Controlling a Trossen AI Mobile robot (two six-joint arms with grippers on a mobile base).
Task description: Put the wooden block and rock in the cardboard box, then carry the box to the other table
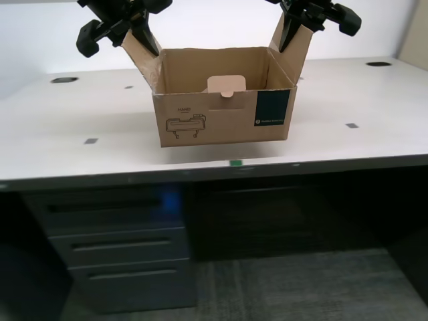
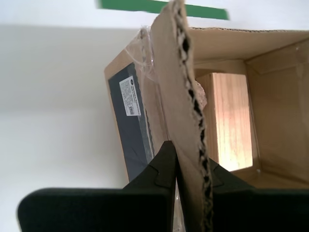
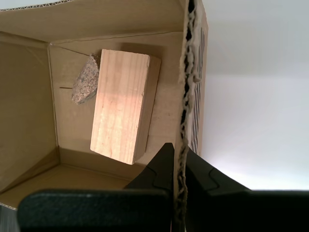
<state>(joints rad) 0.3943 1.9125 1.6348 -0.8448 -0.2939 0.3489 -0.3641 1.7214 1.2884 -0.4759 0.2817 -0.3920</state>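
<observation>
the cardboard box (image 1: 224,107) sits over the middle of the table (image 1: 60,134) in the exterior view, a raised flap at its 10 o'clock and another at its 2 o'clock. my first gripper (image 3: 179,166) pinches one flap, my second gripper (image 2: 186,166) the other. inside the box, the wooden block (image 3: 123,106) lies on the floor, the rock (image 3: 86,82) touching it at one side.

Pale tabletop (image 1: 60,127) with grey tape marks over dark drawers (image 1: 120,251), grey carpet (image 1: 301,287)
</observation>
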